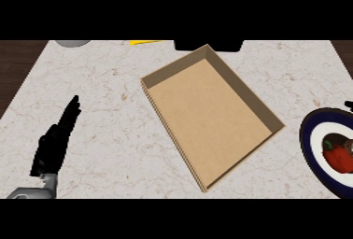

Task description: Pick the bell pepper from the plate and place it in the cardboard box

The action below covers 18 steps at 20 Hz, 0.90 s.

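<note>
Below me on the marble counter (103, 93) I count one cardboard box (207, 116), one plate (314, 149) and one red bell pepper (339, 158), which lies on the plate at the view's right edge, well apart from my left hand (55, 140). That hand rests at the lower left, fingers straight and holding nothing, with bare counter between it and the box's near wall. My right hand just shows at the right edge.
</note>
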Each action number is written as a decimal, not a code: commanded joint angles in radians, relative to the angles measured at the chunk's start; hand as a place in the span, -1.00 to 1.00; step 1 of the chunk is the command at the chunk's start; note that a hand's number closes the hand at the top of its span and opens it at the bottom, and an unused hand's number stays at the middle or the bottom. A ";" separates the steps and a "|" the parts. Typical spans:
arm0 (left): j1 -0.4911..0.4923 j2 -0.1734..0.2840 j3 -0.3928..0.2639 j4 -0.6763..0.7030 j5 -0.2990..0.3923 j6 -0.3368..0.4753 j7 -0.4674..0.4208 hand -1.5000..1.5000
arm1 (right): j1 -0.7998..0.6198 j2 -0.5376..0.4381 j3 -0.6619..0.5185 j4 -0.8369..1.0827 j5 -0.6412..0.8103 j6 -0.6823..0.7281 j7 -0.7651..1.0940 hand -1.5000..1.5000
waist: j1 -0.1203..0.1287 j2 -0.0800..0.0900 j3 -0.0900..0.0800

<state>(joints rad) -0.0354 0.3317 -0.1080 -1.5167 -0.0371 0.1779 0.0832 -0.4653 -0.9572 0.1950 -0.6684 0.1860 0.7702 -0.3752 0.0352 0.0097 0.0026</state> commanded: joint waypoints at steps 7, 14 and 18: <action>0.091 -0.023 0.003 -0.062 -0.051 0.007 -0.020 0.00 | -0.091 0.105 0.063 0.178 0.170 -0.020 -0.109 -1.00 | -0.011 -0.005 -0.001; 0.046 -0.058 0.023 -0.016 -0.062 -0.006 -0.008 0.00 | -0.102 0.105 0.076 0.231 0.245 -0.026 -0.165 -1.00 | -0.021 -0.006 -0.002; 0.042 -0.029 0.069 -0.006 -0.033 -0.045 -0.022 0.00 | -0.119 0.111 0.069 0.261 0.251 -0.021 -0.193 -1.00 | -0.019 -0.006 -0.002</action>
<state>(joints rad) -0.0084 0.2999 -0.0582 -1.5282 -0.0750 0.1518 0.0834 -0.5614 -0.8442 0.2682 -0.4598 0.4074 0.6752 -0.4639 0.0139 0.0035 0.0011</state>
